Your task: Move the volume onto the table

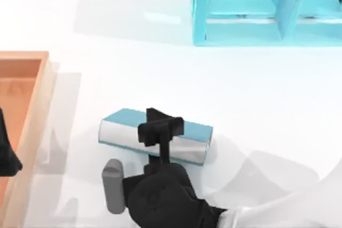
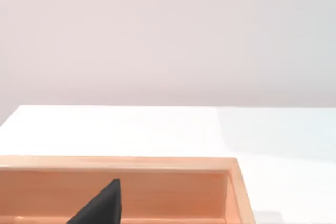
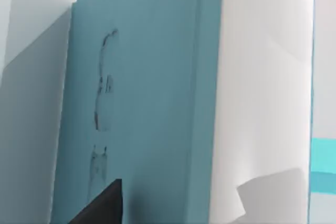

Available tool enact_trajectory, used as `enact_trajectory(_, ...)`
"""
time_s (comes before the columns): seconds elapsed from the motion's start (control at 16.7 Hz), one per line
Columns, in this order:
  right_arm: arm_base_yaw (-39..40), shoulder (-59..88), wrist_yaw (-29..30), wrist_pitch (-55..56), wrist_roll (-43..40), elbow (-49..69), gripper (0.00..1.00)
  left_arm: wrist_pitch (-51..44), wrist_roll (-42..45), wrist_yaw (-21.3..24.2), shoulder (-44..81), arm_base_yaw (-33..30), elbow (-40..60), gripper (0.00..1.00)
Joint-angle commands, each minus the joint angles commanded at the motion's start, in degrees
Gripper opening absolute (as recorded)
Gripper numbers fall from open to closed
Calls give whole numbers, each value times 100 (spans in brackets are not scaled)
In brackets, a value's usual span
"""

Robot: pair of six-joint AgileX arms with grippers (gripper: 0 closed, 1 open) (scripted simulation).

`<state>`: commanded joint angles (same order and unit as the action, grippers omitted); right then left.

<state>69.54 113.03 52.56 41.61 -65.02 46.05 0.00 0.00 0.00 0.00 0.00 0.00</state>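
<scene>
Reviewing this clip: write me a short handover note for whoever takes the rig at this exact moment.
Right gripper: over the volume, fingers straddling it across its thickness; whether they are clamped or released cannot be told.
Left gripper: parked over the wooden tray at the table's left edge.
Volume: lies on the white table, near the front, left of centre, well away from the cyan shelf unit at the back.
Done: the volume appears set down on the table.
Left: confirm release, then lift the right arm away.
</scene>
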Motion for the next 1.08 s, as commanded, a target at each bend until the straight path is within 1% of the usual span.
enact_trajectory(0.12,191,-19,111,-200,196,13,100,0,0,0,0,0,0,100)
enact_trajectory(0.24,579,-53,310,-644,613,29,100,0,0,0,0,0,0,100)
enact_trajectory(0.54,1871,-245,960,-2369,2174,106,100,0,0,0,0,0,0,100)
enact_trajectory(0.66,2251,-337,1274,-3038,2751,195,100,0,0,0,0,0,0,100)
enact_trajectory(0.9,2567,-522,1839,-4092,3499,380,100,0,0,0,0,0,0,100)
enact_trajectory(1.08,2586,-582,2010,-4366,3681,430,100,0,0,0,0,0,0,100)
